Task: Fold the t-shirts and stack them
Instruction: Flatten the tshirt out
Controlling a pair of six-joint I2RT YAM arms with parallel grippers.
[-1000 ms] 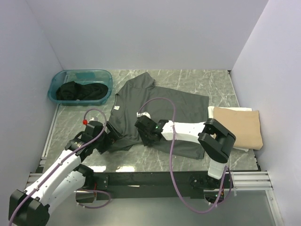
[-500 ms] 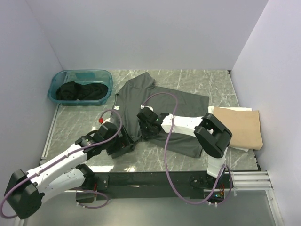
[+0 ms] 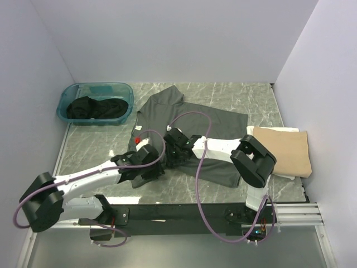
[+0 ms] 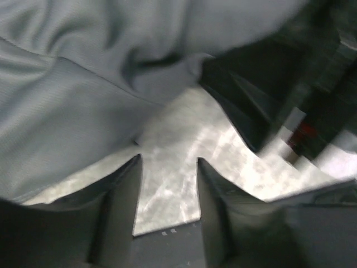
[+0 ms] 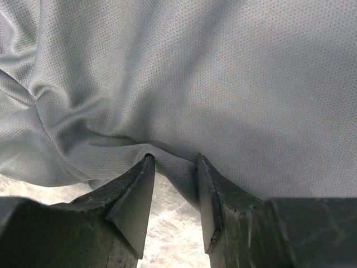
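While the dark grey-olive t-shirt (image 3: 217,125) lies spread on the counter (image 3: 89,151), its near edge sags between the parted fingers of the right tool (image 5: 174,159); whether they grip it cannot be told. Just beside, the left tool (image 4: 167,162) stands released over marble.

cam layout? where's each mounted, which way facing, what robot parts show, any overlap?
Top external: above and behind the bases, looking down on the table; both arms show, left gripper, right gripper.
Left wrist: on the arm, looks past its own fingers at marble and the grey t-shirt.
Right wrist: on the arm, looks past its own fingers at that shirt's cloth.
Shared: all three see the grey t-shirt.
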